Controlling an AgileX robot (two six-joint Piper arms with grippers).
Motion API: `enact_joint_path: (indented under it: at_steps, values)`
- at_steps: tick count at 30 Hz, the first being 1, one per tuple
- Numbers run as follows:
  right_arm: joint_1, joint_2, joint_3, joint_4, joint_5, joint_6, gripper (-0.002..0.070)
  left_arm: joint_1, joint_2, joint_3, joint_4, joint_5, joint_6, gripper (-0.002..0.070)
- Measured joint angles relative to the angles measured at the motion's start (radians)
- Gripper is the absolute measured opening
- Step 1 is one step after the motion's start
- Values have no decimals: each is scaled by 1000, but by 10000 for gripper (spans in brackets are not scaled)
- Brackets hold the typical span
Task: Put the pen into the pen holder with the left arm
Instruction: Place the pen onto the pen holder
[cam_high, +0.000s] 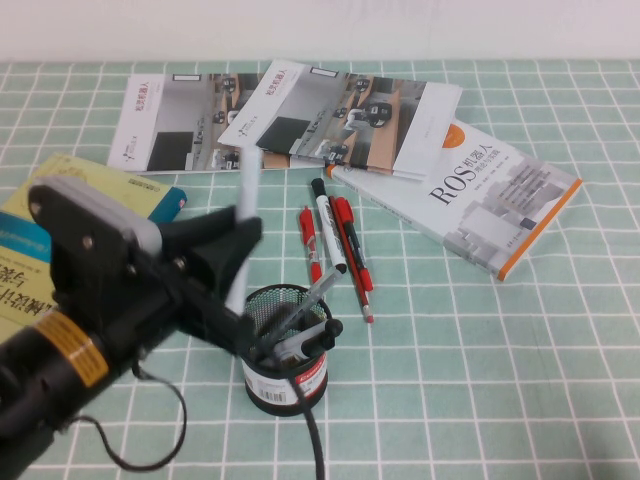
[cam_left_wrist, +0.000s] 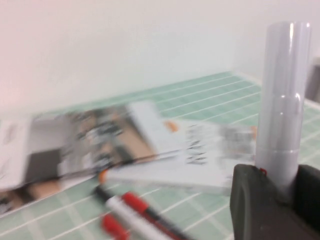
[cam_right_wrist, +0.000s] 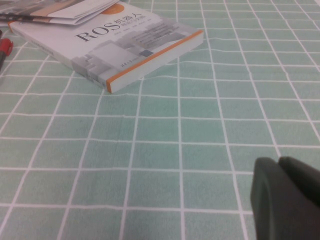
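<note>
Even, bright, diffuse light; soft shadows only.
High view: sharp on the counter (cam_high: 520, 380), w/ faint shadow under the ROS book (cam_high: 480, 205); the pen (cam_high: 244, 215) is smeared by motion blur, the left arm (cam_high: 90, 330) soft up close. Left wrist view: books and red pens (cam_left_wrist: 145, 212) heavily blurred, the pen's barrel (cam_left_wrist: 282, 100) fairly crisp w/ pale glare streaks. Right wrist view: clear, slight softness at far edge; dark right gripper (cam_right_wrist: 287, 200) out of focus.
</note>
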Motion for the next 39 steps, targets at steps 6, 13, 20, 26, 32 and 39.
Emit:
enact_joint_path:
  at_steps: [6,13,20,26,32,39]
  values:
    - [0,0,0,0,0,0,-20,0,42,12,115,-92,-93,106]
    - [0,0,0,0,0,0,-20,0,154,15,145,-187,-84,106]
    - [0,0,0,0,0,0,-20,0,226,15,163,-191,-11,106]
    - [0,0,0,0,0,0,-20,0,241,15,163,-183,75,106]
    - [0,0,0,0,0,0,-20,0,241,15,148,-121,103,137]
    - [0,0,0,0,0,0,-20,0,241,15,144,-109,105,372]
